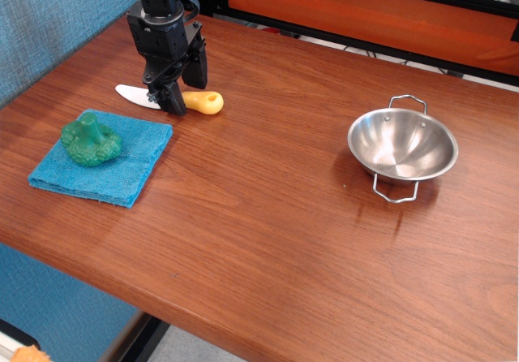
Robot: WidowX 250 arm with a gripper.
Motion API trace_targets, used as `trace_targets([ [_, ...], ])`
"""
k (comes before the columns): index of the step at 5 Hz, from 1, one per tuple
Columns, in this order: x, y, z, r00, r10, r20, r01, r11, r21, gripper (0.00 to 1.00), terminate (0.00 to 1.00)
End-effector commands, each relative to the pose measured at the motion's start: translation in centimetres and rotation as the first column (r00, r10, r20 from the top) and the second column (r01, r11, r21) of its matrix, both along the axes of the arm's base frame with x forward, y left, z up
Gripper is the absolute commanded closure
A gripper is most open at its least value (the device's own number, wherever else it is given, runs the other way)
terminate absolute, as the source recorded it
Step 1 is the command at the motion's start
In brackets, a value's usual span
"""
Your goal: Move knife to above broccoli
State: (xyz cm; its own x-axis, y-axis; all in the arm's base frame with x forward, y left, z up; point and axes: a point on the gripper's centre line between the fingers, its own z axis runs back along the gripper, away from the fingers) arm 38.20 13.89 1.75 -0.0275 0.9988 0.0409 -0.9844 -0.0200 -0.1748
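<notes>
Yellow-handled knife (174, 99) lay on wooden table (276, 208) just past blue cloth (105, 159) w/ broccoli (91, 140); gripper (185, 88) spread wide astride it, placement approx done, retract left.

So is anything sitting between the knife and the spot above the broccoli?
Nothing visible does. The knife lies on bare table just beyond the blue cloth that holds the broccoli. The gripper is open, straddling the knife. The steel bowl sits far off to the side.
</notes>
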Motion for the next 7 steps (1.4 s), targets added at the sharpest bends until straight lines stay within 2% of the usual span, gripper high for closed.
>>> trace_targets([
  [1, 0.6, -0.5, 5.9, 0.992, -0.065, 0.104, 0.06, 0.997, 0.05, 0.0, 0.0],
  [2, 0.9, -3.3, 7.5, 0.98, -0.14, 0.144, 0.132, 0.989, 0.067, 0.0, 0.0],
  [3, 0.4, -6.0, 8.1, 0.938, -0.345, 0.03, 0.34, 0.933, 0.119, 0.0, 0.0],
  [4, -1.5, -9.4, 7.7, 0.822, -0.567, -0.058, 0.569, 0.811, 0.137, 0.0, 0.0],
  [5, -4.0, -12.8, 7.9, 0.651, -0.753, -0.099, 0.759, 0.647, 0.073, 0.0, 0.0],
  [6, -6.3, -15.5, 8.6, 0.442, -0.895, -0.061, 0.897, 0.442, 0.022, 0.0, 0.0],
  [7, -7.2, -17.7, 10.4, 0.207, -0.978, -0.026, 0.978, 0.207, 0.001, 0.0, 0.0],
])
